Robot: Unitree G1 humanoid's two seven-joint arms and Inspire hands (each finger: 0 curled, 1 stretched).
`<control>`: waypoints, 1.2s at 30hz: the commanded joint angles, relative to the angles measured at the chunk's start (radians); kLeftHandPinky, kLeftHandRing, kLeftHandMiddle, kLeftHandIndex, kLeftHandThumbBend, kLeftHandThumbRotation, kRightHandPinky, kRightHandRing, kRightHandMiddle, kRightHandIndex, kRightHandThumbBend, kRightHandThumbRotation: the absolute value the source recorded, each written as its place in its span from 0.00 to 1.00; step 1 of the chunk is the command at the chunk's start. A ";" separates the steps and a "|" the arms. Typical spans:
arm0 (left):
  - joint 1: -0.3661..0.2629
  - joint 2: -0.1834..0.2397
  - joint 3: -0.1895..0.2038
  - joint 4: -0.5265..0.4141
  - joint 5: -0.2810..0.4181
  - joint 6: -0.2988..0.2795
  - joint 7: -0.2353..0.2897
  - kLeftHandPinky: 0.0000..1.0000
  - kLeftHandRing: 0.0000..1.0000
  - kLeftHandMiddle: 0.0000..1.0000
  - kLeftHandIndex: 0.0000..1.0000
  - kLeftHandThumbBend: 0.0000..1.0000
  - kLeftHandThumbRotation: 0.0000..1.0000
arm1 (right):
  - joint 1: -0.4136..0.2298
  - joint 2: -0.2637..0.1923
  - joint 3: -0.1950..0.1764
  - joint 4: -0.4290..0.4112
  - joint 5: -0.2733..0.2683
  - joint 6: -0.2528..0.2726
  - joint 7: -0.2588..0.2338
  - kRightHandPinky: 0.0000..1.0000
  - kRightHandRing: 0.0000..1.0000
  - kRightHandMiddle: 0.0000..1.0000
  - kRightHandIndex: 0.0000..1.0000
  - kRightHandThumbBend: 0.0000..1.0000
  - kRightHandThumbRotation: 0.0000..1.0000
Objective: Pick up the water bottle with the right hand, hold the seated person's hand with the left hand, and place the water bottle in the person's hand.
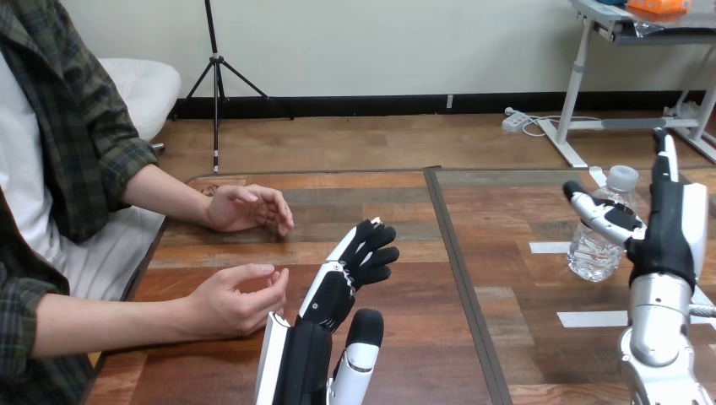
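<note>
Wooden table [507, 354] with a dark seam [460, 270] running front to back down the middle, that's the setup.

Starting with the left hand [333, 291]: it comes up from the bottom edge just left of the seam. The left fingers [371, 249] are stretched forward and only a bit bent at the tips, and the left thumb [363, 333] sticks up on its own. So it's open, nothing in it.

Right beside it on the left is the person's nearer hand [241, 299], loosely cupped, fingertips pointing toward the back of the robot's hand. The white shell at the robot's wrist lines up against the fingers of that hand, and I honestly can't tell if they touch. The robot's fingers aren't curled round it, though. Further back is the person's farther hand [249, 207], also loosely curled, down at the table and holding nothing.

Over on the right half, the right hand [671, 232] stands upright near the edge of the view. The right fingers [667, 160] go straight up and the right thumb [599, 211] pokes out to the left, so that one's open as well. The thumb crosses in front of the upper part of the water bottle [589, 253], but I can't tell whether it's actually on the plastic.

The bottle itself is clear with its white cap [623, 178] on. It's standing upright on the table just left of that hand and well apart from both of the person's hands. A couple of white tape strips [591, 319] are stuck to the wood near it.
</note>
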 commanded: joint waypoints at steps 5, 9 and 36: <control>0.016 -0.096 0.018 -0.015 -0.001 -0.016 0.005 0.76 0.80 0.85 0.87 0.44 0.96 | -0.115 0.014 -0.041 0.022 0.066 -0.010 0.027 0.94 0.99 1.00 1.00 0.55 0.00; 0.016 -0.097 0.019 -0.015 0.000 -0.016 0.007 0.76 0.80 0.85 0.87 0.43 0.96 | -0.120 0.014 -0.042 0.029 0.075 -0.009 0.033 0.94 1.00 1.00 1.00 0.54 0.00; 0.017 -0.096 0.023 -0.013 0.007 -0.021 0.013 0.76 0.81 0.85 0.88 0.45 0.96 | -0.172 0.000 -0.046 0.110 0.081 0.029 0.064 0.91 0.99 1.00 0.98 0.55 0.02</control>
